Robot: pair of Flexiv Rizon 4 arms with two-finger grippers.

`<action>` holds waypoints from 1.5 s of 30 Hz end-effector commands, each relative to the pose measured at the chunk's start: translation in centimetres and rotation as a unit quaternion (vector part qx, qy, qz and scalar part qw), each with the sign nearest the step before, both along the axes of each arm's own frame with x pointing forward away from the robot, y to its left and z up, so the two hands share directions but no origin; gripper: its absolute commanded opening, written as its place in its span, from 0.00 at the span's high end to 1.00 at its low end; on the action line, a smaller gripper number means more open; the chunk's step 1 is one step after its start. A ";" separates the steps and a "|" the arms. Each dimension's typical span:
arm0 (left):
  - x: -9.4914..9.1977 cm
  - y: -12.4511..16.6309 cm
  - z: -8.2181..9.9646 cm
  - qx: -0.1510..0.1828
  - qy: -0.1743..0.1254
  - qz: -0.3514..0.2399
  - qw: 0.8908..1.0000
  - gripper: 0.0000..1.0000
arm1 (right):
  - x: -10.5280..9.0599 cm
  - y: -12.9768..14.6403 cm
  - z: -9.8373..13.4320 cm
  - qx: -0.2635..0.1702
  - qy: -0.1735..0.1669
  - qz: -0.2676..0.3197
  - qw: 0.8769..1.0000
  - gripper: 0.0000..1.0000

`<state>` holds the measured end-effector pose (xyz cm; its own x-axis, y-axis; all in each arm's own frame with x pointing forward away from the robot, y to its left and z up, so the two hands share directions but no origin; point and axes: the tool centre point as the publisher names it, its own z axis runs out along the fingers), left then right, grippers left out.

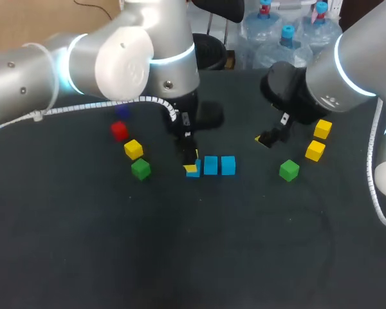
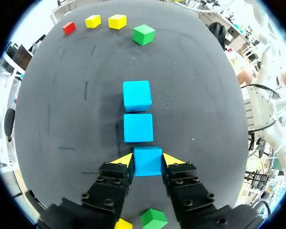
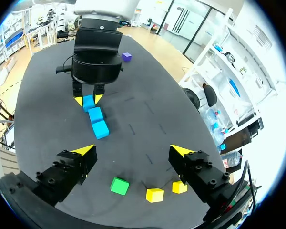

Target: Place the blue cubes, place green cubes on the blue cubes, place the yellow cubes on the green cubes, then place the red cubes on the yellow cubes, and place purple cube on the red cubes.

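Three blue cubes stand in a row at the table's middle. My left gripper (image 1: 192,162) (image 2: 148,160) is shut on the leftmost blue cube (image 1: 193,170) (image 2: 148,162), both yellow tips against its sides. The other two blue cubes (image 2: 138,128) (image 2: 137,95) lie to the right of it. My right gripper (image 1: 267,138) (image 3: 133,152) hovers open and empty to the right of the row. A green cube (image 1: 289,170) (image 3: 119,186) and two yellow cubes (image 1: 315,150) (image 1: 322,129) lie near it. On the left are a green cube (image 1: 140,169), a yellow cube (image 1: 133,149) and a red cube (image 1: 119,131).
A purple cube (image 3: 127,57) (image 1: 121,112) sits behind the left group, half hidden by my left arm in the head view. Another red cube (image 2: 69,27) shows beyond the right-side yellow cubes. The dark table (image 1: 199,251) is bare toward its front edge.
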<state>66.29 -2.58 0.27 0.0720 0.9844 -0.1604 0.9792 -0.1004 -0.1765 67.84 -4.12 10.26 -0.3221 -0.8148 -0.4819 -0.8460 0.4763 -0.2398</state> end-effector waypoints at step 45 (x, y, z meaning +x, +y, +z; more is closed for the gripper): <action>0.9 0.0 -0.4 0.003 0.026 0.036 0.999 1.00 | -0.3 0.0 0.0 0.000 -0.005 -0.003 1.000 0.00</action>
<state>67.05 -2.47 0.09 -0.0078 0.9872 -0.1592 0.9740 -0.0285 -0.2249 67.84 -4.12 10.26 -0.3221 -0.8148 -0.4820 -0.8460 0.4763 -0.2398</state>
